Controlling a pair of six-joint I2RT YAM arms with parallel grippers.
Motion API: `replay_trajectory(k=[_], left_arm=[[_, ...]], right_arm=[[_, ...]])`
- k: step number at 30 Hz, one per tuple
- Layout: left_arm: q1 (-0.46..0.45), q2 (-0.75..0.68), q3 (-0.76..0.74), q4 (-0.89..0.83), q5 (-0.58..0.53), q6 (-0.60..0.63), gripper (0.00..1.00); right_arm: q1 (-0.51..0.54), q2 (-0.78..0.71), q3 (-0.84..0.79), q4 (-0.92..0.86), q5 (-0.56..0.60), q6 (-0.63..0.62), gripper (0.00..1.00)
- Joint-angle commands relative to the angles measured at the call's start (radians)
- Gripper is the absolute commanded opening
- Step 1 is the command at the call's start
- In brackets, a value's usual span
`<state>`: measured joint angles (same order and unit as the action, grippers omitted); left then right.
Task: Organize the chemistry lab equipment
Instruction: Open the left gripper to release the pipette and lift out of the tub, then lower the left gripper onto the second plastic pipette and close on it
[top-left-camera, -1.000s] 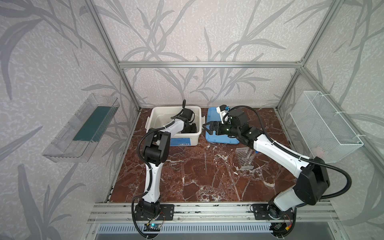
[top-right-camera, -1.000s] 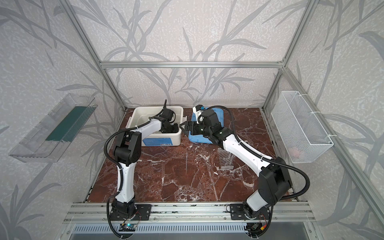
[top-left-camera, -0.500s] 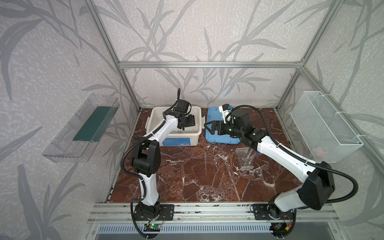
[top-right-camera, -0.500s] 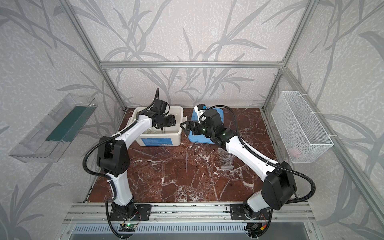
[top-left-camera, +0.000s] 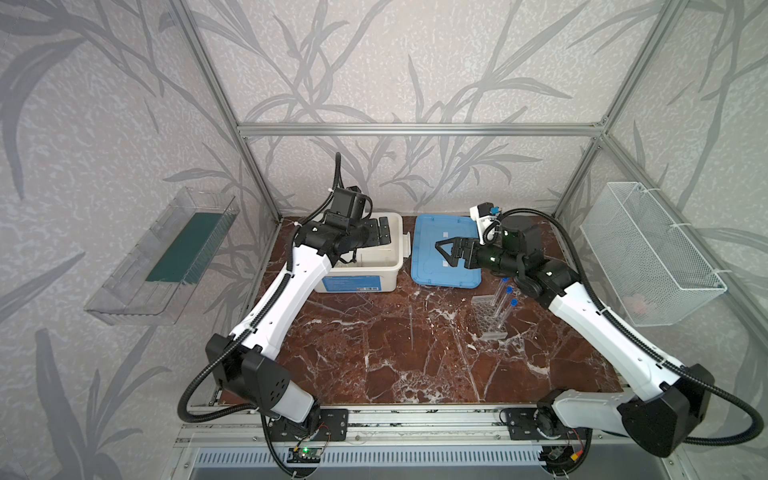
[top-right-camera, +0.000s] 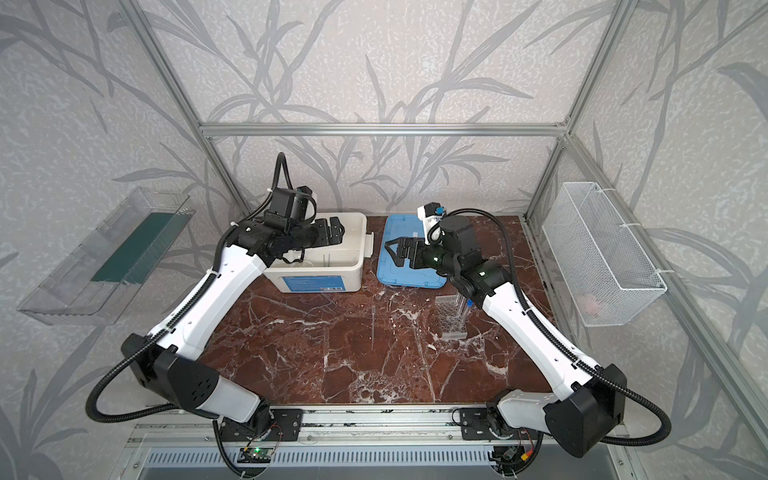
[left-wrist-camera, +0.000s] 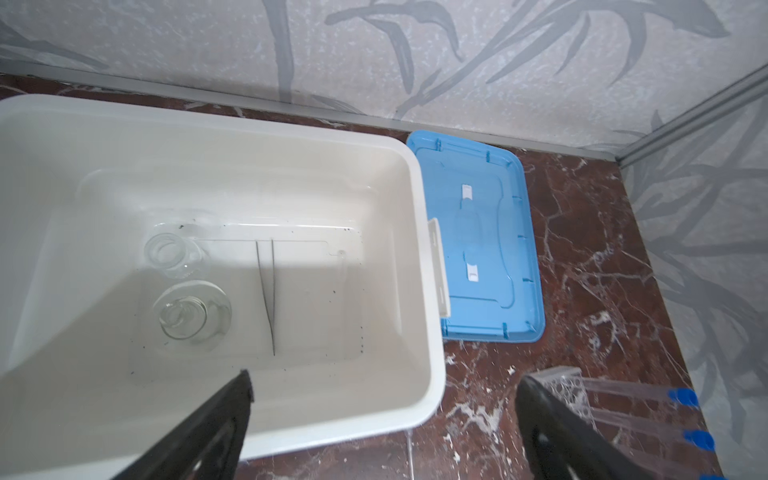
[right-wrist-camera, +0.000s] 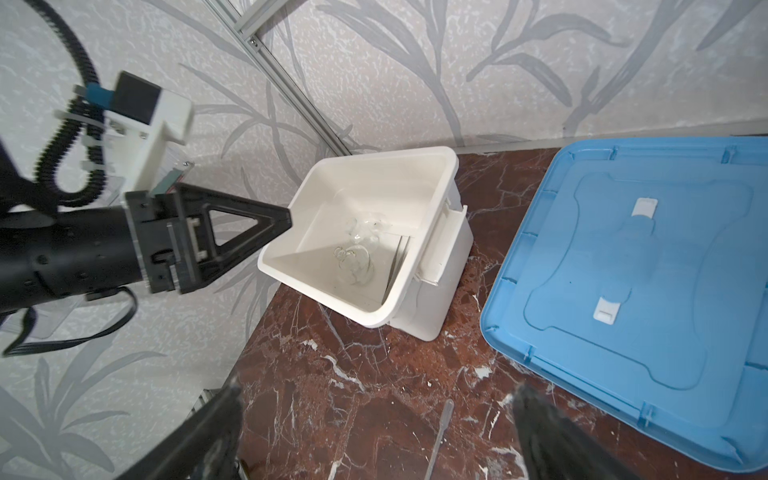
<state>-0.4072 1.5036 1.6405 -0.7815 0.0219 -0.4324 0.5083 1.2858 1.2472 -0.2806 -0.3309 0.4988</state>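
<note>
Marble table (top-left-camera: 374, 353) | test tubes (top-right-camera: 465, 318) partly behind right arm (top-right-camera: 519, 316) | left gripper (left-wrist-camera: 384, 380), right gripper (right-wrist-camera: 376, 390) agape

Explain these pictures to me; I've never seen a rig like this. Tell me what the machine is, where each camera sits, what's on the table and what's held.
This is a robot with two arms mounted at the near edge of a marble table. Two pictures look down on the whole scene from above; the other two come from a camera on each wrist. At the back stand a white tub and, beside it, a flat blue lid. In the tub are two small glass vessels and thin rods. Near the right arm a clear rack holds test tubes with blue caps, and another thin rod lies on the bare marble. The left fingers hang above the tub, the right fingers near the lid. Both pairs are open and hold nothing.
</note>
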Motion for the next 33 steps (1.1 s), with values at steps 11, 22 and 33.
replay_trajectory(k=[11, 22, 33], left_arm=[[-0.147, -0.304, -0.357, -0.071, 0.08, -0.158, 0.88], [-0.345, -0.188, -0.553, 0.104, -0.059, -0.293, 0.6], [-0.43, 0.093, -0.585, 0.337, -0.134, -0.377, 0.49]], right_arm=[[-0.058, -0.106, -0.079, -0.219, -0.18, -0.068, 0.99], [-0.055, -0.144, -0.22, -0.244, -0.168, -0.137, 0.99], [-0.011, -0.076, -0.129, -0.398, -0.028, -0.348, 0.99]])
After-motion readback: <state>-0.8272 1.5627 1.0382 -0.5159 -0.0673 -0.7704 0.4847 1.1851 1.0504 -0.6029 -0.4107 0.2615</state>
